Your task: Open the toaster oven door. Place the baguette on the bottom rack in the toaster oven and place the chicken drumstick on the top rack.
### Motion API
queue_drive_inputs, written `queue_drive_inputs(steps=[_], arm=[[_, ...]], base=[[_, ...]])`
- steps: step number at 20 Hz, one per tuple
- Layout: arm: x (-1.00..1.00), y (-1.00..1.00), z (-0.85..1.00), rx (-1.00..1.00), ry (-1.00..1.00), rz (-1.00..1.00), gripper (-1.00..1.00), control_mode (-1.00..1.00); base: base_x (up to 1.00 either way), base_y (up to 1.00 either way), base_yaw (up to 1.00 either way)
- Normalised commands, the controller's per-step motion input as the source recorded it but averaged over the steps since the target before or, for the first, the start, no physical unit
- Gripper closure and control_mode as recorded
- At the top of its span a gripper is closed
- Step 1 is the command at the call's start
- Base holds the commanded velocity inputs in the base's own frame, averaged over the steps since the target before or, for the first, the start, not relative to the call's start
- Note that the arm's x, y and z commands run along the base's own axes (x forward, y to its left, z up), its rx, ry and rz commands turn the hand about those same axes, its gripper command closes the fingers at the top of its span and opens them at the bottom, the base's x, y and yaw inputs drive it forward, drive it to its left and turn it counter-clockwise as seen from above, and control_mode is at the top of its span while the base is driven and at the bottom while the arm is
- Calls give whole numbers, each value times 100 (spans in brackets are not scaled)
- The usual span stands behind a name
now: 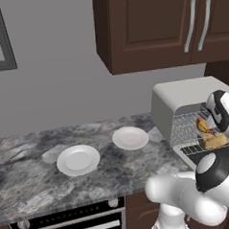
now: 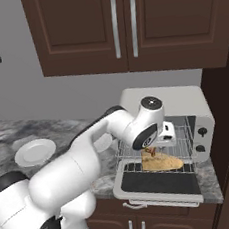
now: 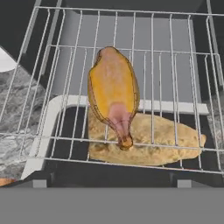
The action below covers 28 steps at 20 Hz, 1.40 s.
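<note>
drumstick (image 3: 114, 94) lay on the top rack (image 3: 175, 78), narrow end toward me, with my claw (image 2: 165, 136) spread wide and holding nothing just above it. baguette (image 3: 148, 140) sat below on the bottom rack (image 2: 185, 167), door (image 2: 159, 183) folded down flat; both of the 2 foods looked placed.

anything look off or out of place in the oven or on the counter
Nothing stands out. The chicken drumstick lies on the top rack, the baguette on the rack below, the toaster oven door is folded down, and two white plates sit flat.
</note>
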Motion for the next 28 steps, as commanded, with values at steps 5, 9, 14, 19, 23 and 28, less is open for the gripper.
queue_drive_inputs(steps=[5, 9, 14, 19, 23, 28], arm=[[-35, 12, -24, 0, 4, -3, -100, -100], [-26, 11, -32, 0, 3, 0, -100, -100], [-19, 6, -40, 0, 9, -3, -100, -100], [10, 0, -39, 0, 15, -6, -100, -100], [2, -15, -19, 0, 4, 0, -100, -100], [-1, -19, -24, 1, 1, 0, -100, -100]], base=[[0, 0, 0], [0, 0, 0], [0, 0, 0], [0, 0, 0], [0, 0, 0], [0, 0, 0]])
